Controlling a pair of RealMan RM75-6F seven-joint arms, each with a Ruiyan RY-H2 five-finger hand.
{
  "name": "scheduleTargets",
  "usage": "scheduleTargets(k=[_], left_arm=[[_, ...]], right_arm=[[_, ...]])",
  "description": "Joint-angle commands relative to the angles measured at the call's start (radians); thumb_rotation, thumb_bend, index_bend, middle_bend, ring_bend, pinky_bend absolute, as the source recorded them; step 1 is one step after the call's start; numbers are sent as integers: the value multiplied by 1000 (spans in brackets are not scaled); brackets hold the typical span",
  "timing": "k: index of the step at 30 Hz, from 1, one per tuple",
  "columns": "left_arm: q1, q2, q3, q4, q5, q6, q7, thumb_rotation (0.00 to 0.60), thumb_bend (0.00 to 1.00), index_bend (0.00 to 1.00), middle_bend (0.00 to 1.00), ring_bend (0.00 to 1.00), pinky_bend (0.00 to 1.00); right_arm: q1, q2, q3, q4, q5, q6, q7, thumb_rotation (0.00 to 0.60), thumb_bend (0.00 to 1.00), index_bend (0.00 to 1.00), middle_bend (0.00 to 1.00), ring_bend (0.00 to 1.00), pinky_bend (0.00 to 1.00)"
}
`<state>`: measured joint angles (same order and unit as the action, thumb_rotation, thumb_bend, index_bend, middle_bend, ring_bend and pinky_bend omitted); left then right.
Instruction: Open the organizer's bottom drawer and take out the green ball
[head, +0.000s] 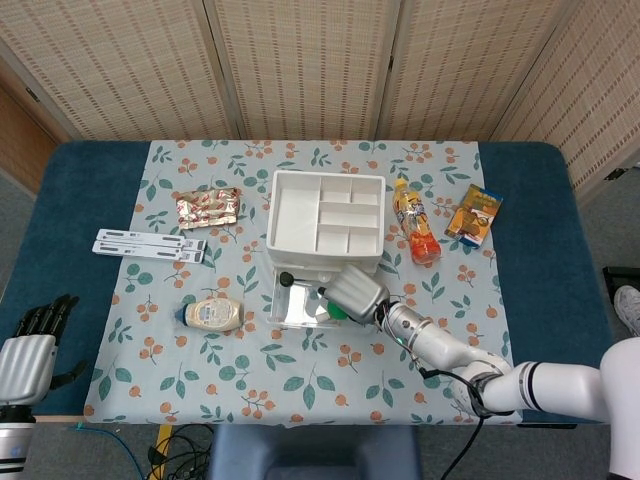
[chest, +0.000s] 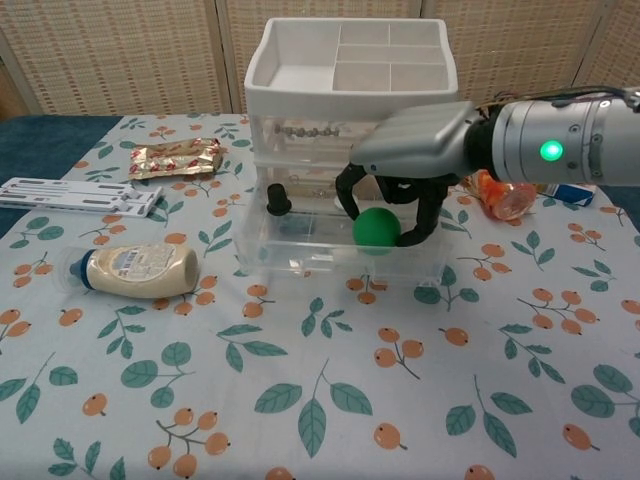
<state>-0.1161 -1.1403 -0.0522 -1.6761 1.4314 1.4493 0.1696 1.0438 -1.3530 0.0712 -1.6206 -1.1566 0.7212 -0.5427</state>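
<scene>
Overhead, the right hand (head: 356, 292) covers most of the ball (head: 338, 312), so only a green sliver shows at its lower edge. The chest view shows more: the ball (chest: 377, 228) sits inside the pulled-out bottom drawer (chest: 340, 250), with the hand's (chest: 405, 170) dark fingers (chest: 428, 212) curled down on both sides of it. Whether they press it or merely bracket it I cannot tell, since the clear drawer wall and the palm blur the contact.

The organizer (head: 325, 225) has an open white tray on top, its compartments bare in both views. The middle drawer holds something small and indistinct, seen only through the clear front in the chest view. A black knob (chest: 278, 200) stands at the open drawer's left back.

Only the head view shows the left hand (head: 28, 352), cut off at the lower left edge off the surface, fingers straight and apart, holding nothing. Beside the organizer lie a mayonnaise bottle (chest: 130, 270), a foil packet (chest: 176, 157), white strips (chest: 75, 195) and an orange bottle (head: 415, 222); the arm hides most of that bottle in the chest view.
</scene>
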Motion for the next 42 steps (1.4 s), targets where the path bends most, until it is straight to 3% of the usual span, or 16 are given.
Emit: scheduleTargets(k=[1,11,23,33,42], left_arm=[[0,1,-1,-1,0,0,1,600,177,100,118,136,129],[-6,1,-2,-10,7,-3,8,600,177,100,118,136,129],[-15,0,0,-27,25,-6,22,600,177,100,118,136,129],[-17,-3,4,-38,35,-3,29,600,177,100,118,136,129],[-11,1,8,-36,32,0,25,600,178,100,118,136,129]], right_arm=[[-10,12,7,-17,-19,24,20,600,361,490,998,1000,1000],[-107,124,2,-167,-179,187,116,600,369,490,998,1000,1000],[-310,241,-101,-197,-293,357,237,600,371,489,998,1000,1000],[-391,135,-143,-62,-256,303,360,600,387,490,997,1000,1000],[-404,7,-108,60,-199,242,416,600,388,490,995,1000,1000]])
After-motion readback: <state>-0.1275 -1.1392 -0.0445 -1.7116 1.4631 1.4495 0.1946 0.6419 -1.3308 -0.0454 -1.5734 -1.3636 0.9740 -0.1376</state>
